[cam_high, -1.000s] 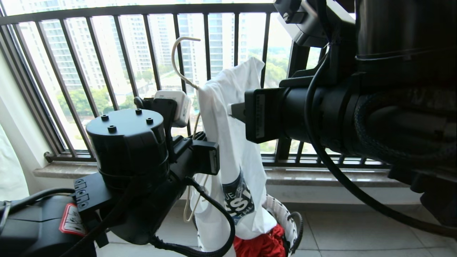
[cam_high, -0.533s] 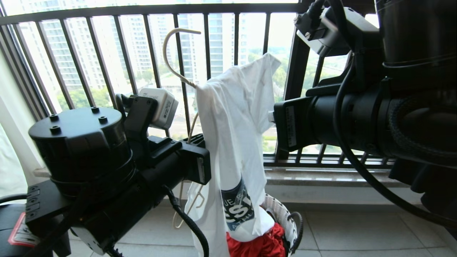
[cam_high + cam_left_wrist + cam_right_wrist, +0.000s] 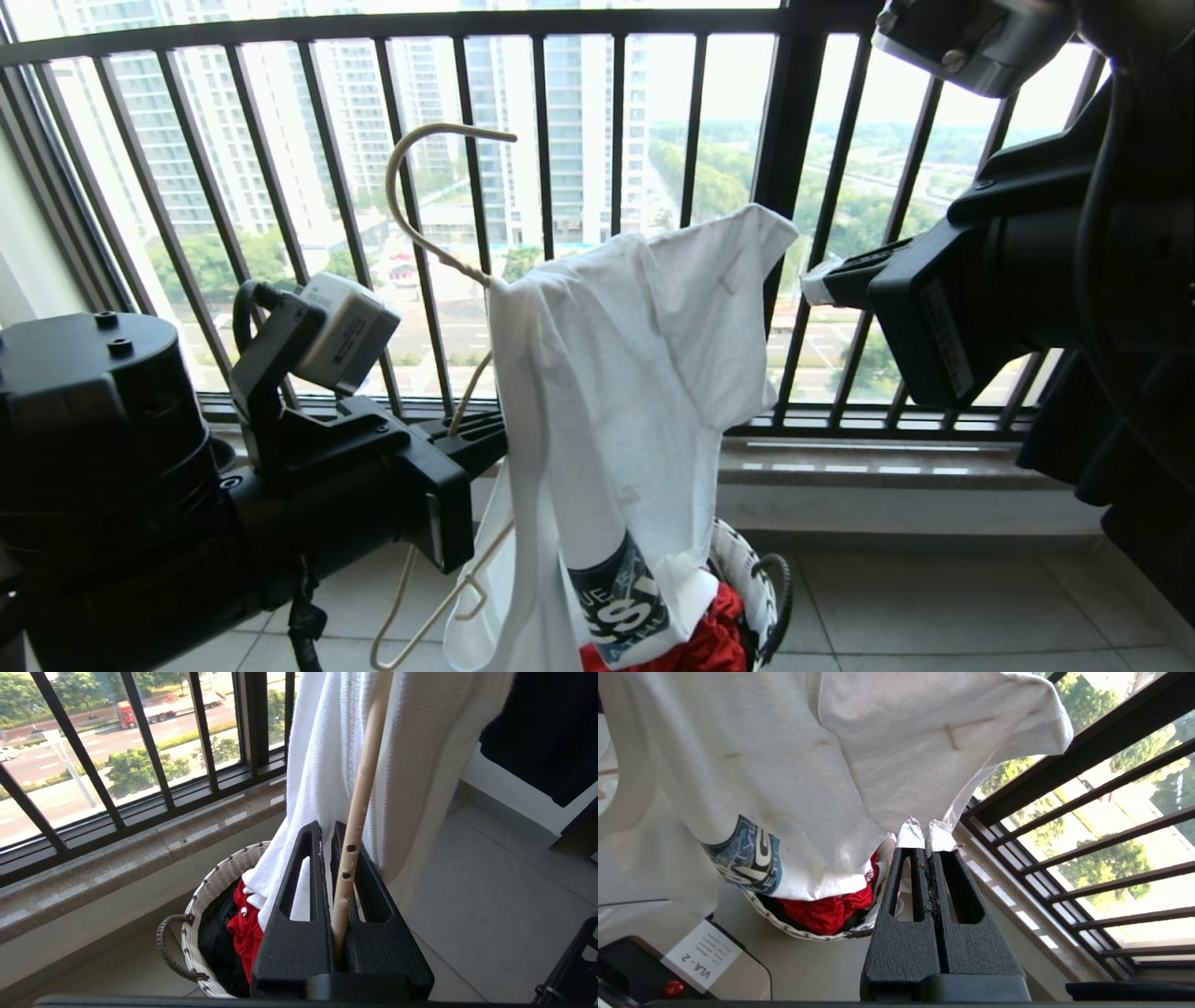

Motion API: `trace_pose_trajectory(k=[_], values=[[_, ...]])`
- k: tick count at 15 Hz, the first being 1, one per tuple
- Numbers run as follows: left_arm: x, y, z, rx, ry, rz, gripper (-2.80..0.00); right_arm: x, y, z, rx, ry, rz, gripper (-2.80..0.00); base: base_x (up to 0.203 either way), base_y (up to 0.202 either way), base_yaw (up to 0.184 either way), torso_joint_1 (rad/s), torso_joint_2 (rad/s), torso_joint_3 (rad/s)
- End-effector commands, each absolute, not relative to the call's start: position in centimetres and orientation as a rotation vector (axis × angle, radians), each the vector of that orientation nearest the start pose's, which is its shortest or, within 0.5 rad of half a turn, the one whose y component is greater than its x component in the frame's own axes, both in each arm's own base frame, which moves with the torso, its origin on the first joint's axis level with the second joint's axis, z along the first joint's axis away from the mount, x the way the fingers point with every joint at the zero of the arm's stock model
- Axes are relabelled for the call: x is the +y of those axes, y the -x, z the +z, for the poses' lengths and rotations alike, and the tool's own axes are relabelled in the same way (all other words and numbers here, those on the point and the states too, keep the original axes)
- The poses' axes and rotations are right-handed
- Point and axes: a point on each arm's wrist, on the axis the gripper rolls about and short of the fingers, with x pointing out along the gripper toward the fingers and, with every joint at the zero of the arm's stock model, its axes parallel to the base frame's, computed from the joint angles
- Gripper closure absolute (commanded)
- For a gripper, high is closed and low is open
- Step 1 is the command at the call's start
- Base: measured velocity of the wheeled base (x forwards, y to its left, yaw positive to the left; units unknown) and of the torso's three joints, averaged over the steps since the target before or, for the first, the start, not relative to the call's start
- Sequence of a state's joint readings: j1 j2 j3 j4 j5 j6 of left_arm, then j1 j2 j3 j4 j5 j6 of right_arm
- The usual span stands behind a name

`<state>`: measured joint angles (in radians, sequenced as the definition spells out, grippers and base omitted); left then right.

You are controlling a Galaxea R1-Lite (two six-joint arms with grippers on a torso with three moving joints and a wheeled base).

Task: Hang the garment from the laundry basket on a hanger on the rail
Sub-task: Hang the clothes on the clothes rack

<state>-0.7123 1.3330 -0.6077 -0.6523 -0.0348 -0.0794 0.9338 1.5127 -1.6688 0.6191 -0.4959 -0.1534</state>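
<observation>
Pulled back rightward since a second ago: right hand [image 3: 814,280], earlier pressed into the garment [image 3: 635,392] with fingers apart, now just beside its raised sleeve, fingers together on nothing, taped tips showing in the right wrist view [image 3: 927,835]. Swung leftward and lower over the same second: left arm, carrying hanger and shirt along.

Fills the left foreground of the head view, forearm reaching toward the middle, left hand [image 3: 476,434] level and clamped on the hanger [image 3: 411,215]. Seen from the left wrist view as two black fingers [image 3: 299,882] close together with the cream wire [image 3: 355,812] running up between them.

Tilted, that hanger: long axis slanting from the lower shoulder end near the floor up to the hook, which opens toward the right, in front of the black railing [image 3: 467,28]. One shoulder end bare; the other hidden inside the cloth.

Draped over the hanger, the white shirt hangs mostly downward, one sleeve sticking up and rightward, blue chest graphic low and partly folded under. Hem trails into the laundry basket [image 3: 747,569] on the floor, touching the red cloth [image 3: 709,644] there. Cut off by the frame edge: basket's lower part and the hanger's lowest tip.
</observation>
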Motion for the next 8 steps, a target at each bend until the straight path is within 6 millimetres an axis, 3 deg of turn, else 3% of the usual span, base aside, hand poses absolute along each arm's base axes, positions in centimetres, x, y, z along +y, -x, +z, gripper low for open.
trace_pose_trajectory(k=[1,4,5,8], values=[[-12.8,-15.8,22.4,0.098,0.055,-0.765,0.0,17.5,-14.3,36.2,0.279,0.636,0.53,0.0,0.0,0.0,0.0,0.0,0.0,0.0],[-12.4,-15.0,21.8,0.121,0.048,-0.844,0.0,18.5,-15.6,35.4,0.276,0.781,0.585,0.0,0.0,0.0,0.0,0.0,0.0,0.0],[-12.2,-14.8,21.8,0.135,0.044,-0.858,0.0,18.9,-15.9,35.3,0.273,0.799,0.613,-2.8,0.0,0.0,0.0,0.0,0.0,0.0],[-11.8,-14.0,21.5,0.173,-0.003,-0.91,0.0,20.3,-17.4,35.5,0.25,0.809,0.671,-2.8,0.0,0.0,0.0,0.0,0.0,0.0]])
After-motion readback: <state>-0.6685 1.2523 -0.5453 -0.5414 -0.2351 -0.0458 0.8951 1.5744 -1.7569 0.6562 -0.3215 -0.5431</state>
